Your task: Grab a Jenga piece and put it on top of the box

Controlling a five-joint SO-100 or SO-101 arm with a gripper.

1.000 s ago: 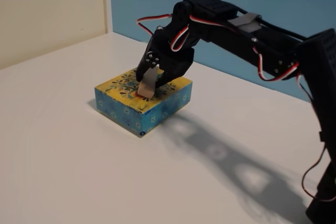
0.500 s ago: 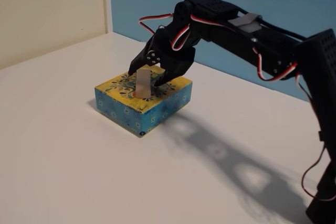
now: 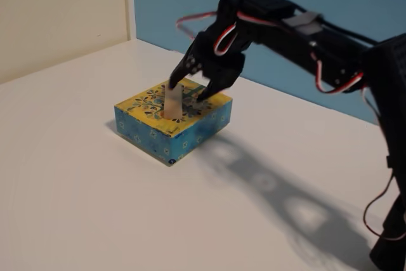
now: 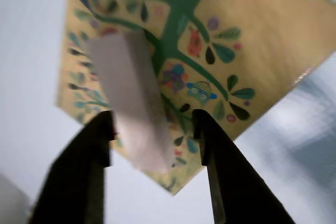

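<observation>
Since a second ago: gripper (image 3: pixel 188 91) let go of Jenga piece (image 3: pixel 173 102), lifted slightly. Now open, fingers (image 4: pixel 89 171) either side of block, gap visible in wrist view. Jenga piece (image 4: pixel 130 98) standing upright on yellow top of box (image 3: pixel 152 130), centre-left of fixed view, on white table (image 3: pixel 76 195).

In the wrist view the Jenga piece (image 4: pixel 131 106) is blurred; the box (image 4: pixel 273 40) runs past the top edge.
</observation>
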